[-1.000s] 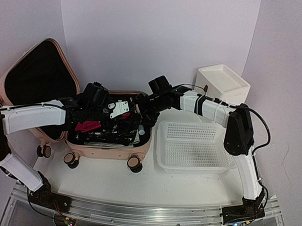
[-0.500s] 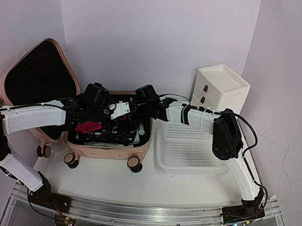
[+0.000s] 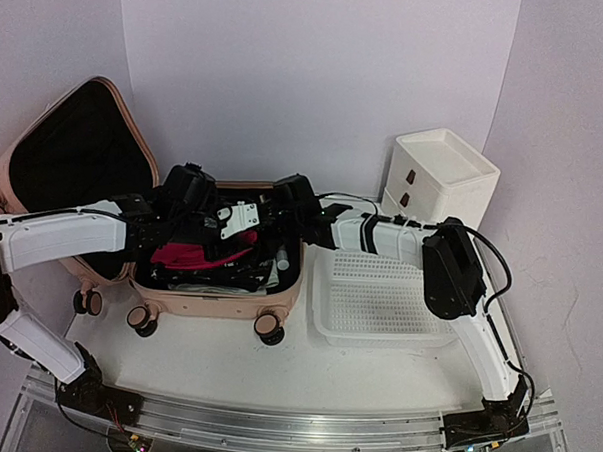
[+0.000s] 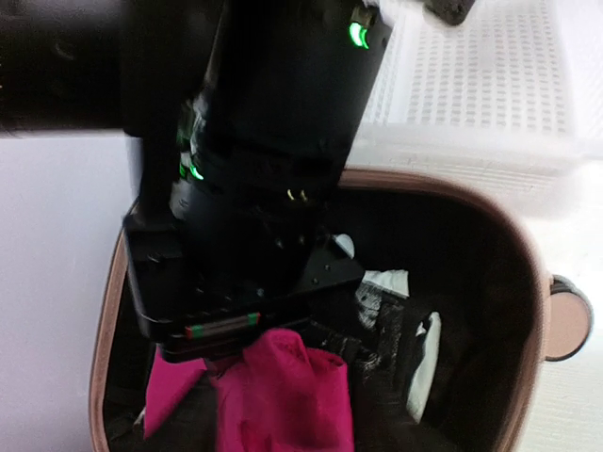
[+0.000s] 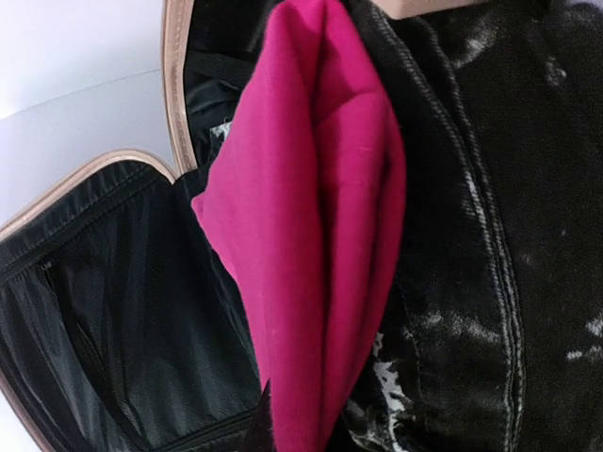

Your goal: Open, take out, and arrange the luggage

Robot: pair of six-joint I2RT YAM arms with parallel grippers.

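**A:** Where is the luggage [image 3: 210, 300] sitting?

**B:** It is lying on the table [image 3: 275, 377], left of middle, with its wheels [image 3: 269, 328] facing the arms. The basket [image 3: 377, 336] is sitting just beside it on the right; nothing is showing in it.

**A:** And what are the arms doing?

**B:** Both are reaching into the open half. The right gripper [image 3: 264, 227] is pinching fully shut on the pink cloth [image 5: 320, 235]. The cloth is rising in a long fold, touching the dark jeans [image 5: 490, 235]. The left gripper [image 3: 206, 225] is hanging close beside it over the same pile. No view is giving me its fingers, but they are parted; I am not telling whether they are holding anything.

**A:** So how far is the job getting?

**B:** The opening is looking done; the lid [image 3: 75, 146] is standing up and leaning back to the left, showing its black lining. The taking out is only beginning, I am judging. The cloth is lying within the shell, and the jeans and other dark and white items are packed around it. The arranging is not yet starting. The drawers [image 3: 439, 177] are standing behind the basket at the far right, and I am seeing nothing placed on them.
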